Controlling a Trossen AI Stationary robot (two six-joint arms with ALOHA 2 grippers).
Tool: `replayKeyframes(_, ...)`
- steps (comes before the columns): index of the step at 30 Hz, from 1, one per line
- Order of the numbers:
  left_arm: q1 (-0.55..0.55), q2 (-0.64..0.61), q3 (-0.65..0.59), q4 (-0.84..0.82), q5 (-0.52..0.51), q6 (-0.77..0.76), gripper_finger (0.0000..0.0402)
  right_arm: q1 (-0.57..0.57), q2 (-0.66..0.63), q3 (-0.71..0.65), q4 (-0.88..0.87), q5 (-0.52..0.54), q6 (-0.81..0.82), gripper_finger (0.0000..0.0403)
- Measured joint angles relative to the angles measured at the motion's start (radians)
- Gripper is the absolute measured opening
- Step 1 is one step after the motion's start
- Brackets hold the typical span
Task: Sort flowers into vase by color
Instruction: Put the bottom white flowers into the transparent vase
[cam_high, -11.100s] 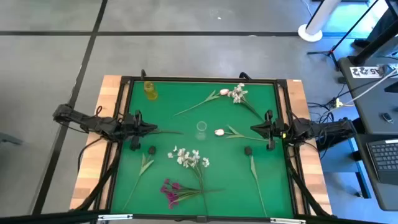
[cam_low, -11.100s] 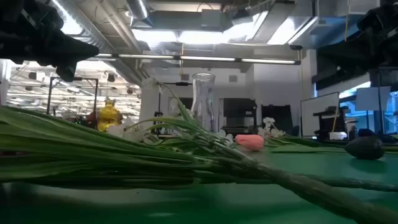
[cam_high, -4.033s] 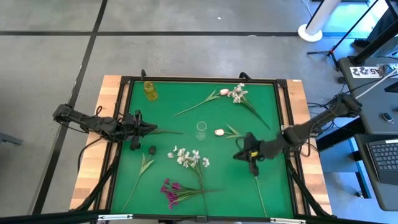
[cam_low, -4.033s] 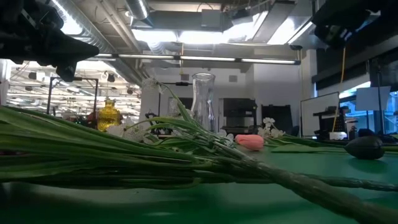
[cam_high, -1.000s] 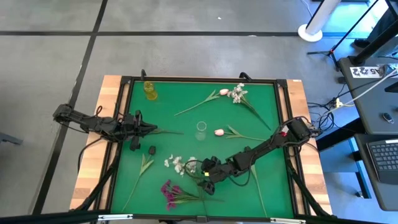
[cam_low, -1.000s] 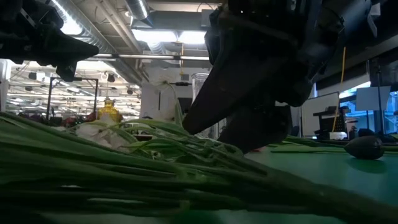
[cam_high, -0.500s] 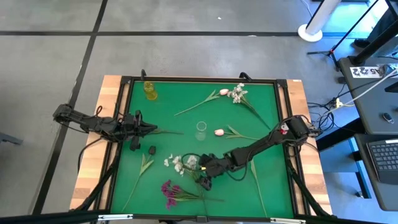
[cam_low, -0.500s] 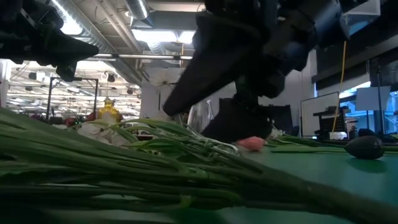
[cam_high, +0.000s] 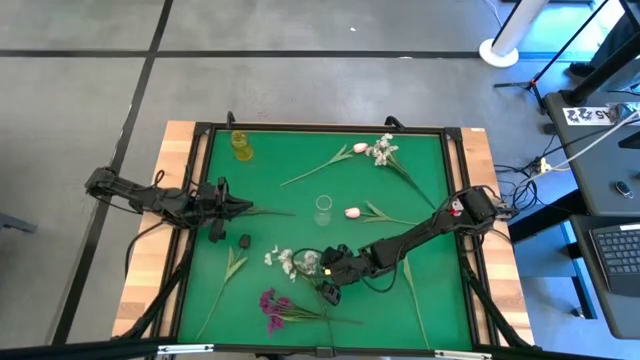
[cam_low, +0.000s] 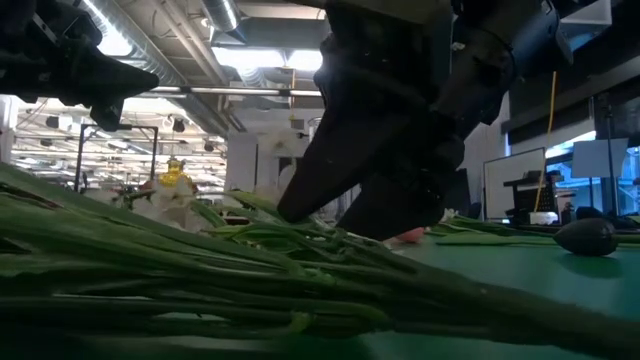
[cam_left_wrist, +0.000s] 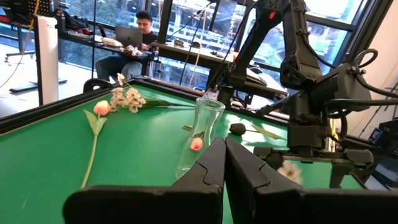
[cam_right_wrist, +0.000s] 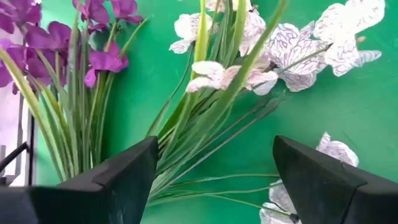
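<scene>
The white spray (cam_high: 288, 261) lies on the green mat (cam_high: 420, 190) in the near half, a little left of the middle, its stems running toward the near edge. In the right wrist view its white, purple-veined blossoms (cam_right_wrist: 292, 43) and green stems (cam_right_wrist: 205, 124) sit straight ahead, between the two dark fingers (cam_right_wrist: 112, 180), with mat showing on both sides. The right gripper (cam_high: 327, 283) is low over these stems, jaws wide apart and holding nothing; the stems lie in the gap but whether a finger touches them cannot be told. In the low view the gripper (cam_low: 370, 200) hangs dark just above the heap of stems (cam_low: 250, 280).

Just beside it, nearer the front edge, lies the magenta bunch (cam_high: 275, 310), its purple heads (cam_right_wrist: 93, 37) seen next to the white spray's stems. A leafy stem (cam_high: 230, 275) lies to the left, another green stem (cam_high: 412, 290) to the right. A pink bud (cam_high: 352, 212) lies near the middle beside the clear vase (cam_high: 323, 208), which stands upright. At the far side lie a second white spray (cam_high: 382, 150) and another pink bud (cam_high: 359, 148). A yellow vase (cam_high: 241, 145) stands in the far left corner.

The left gripper (cam_high: 240, 208) waits at the left edge, jaws shut on nothing (cam_left_wrist: 224, 165). A person (cam_left_wrist: 134, 40) sits at a laptop beyond the table
</scene>
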Motion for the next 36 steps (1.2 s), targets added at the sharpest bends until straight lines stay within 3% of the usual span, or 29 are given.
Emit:
replayKeyframes(4,0.000,0.000,0.000,0.000,0.000,0.000,0.0000,-0.006,0.002,0.000,0.000,-0.002,-0.014,0.0269)
replayKeyframes(10,0.000,0.000,0.000,0.000,0.000,0.000,0.0000,-0.023,0.002,0.000,0.003,-0.039,-0.022,0.0157)
replayKeyframes(18,0.000,0.000,0.000,0.000,0.000,0.000,0.0000,-0.060,-0.018,-0.002,-0.003,-0.221,-0.070,0.0011)
replayKeyframes(23,0.000,0.000,0.000,0.000,0.000,0.000,0.0000,-0.074,-0.080,-0.001,-0.023,-0.234,-0.094,0.0017)
replayKeyframes(36,0.000,0.000,0.000,0.000,0.000,0.000,0.0000,-0.076,-0.340,0.000,-0.111,-0.097,-0.210,0.0002)
